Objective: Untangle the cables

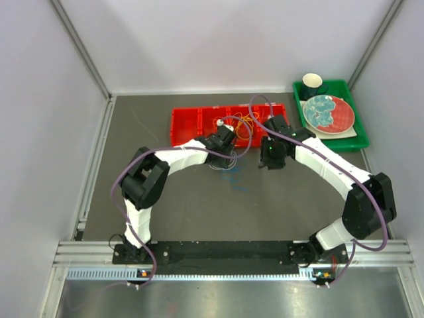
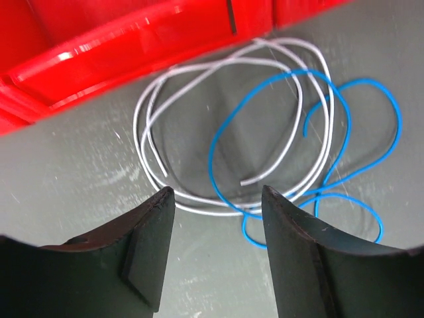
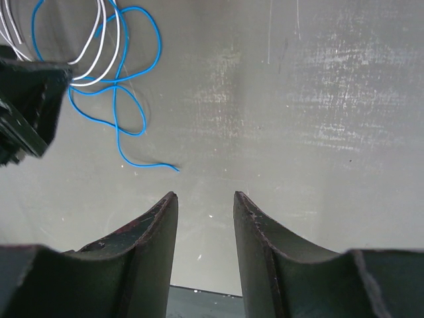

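Nearer arm: I judged the left gripper [image 2: 215, 199] closer, its jaws apart and empty, with the tangle just ahead.
Cables: the white cable [image 2: 138, 126] and blue cable [image 2: 211, 156] lay interlooped on the desk [image 2: 66, 172] beside the red tray [image 2: 99, 53].
Right gripper [image 3: 205, 199]: jaws apart, empty; the tangle was ahead-left and farther off.

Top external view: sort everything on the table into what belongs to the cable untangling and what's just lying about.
Belongs to the job:
white cable and blue cable, overlapping each other
orange cable, in the red bin

Just lying about:
green tray
dark cup
patterned plate
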Controlling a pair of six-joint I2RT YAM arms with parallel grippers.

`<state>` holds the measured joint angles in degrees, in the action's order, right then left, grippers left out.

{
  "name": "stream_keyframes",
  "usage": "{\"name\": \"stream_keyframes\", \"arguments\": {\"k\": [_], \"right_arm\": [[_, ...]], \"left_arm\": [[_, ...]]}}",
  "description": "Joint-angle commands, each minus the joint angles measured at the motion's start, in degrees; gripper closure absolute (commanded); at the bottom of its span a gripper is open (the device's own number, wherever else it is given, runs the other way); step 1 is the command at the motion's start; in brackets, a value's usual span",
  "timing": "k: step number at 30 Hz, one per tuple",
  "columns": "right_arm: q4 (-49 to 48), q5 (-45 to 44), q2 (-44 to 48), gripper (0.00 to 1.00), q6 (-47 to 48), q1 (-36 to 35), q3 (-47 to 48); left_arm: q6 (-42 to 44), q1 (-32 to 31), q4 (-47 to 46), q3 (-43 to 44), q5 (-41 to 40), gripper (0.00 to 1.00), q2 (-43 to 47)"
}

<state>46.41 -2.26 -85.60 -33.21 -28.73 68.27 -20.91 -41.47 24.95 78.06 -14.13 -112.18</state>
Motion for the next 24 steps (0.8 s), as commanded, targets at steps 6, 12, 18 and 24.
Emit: {"name": "stream_keyframes", "arguments": {"k": [6,12,18,24], "right_arm": [[0.26,1.38,-3.60,0.61,1.13,0.25,5.90],[-0.01,2.00,-6.06,0.62,1.13,0.25,7.93],[-0.97,2.09,-7.56,0.62,-0.01,0.17,8.37],[-2.38,5.42,-9.66,0.62,-2.03,0.34,9.60]], "left_arm": [[0.87,2.10,-2.89,4.29,2.79,0.65,-4.01],[0.25,2.27,0.79,6.04,2.44,1.00,-2.17],[-1.24,2.27,7.63,13.23,3.14,1.00,7.84],[0.60,2.36,11.26,22.19,0.60,1.00,16.72]]}}
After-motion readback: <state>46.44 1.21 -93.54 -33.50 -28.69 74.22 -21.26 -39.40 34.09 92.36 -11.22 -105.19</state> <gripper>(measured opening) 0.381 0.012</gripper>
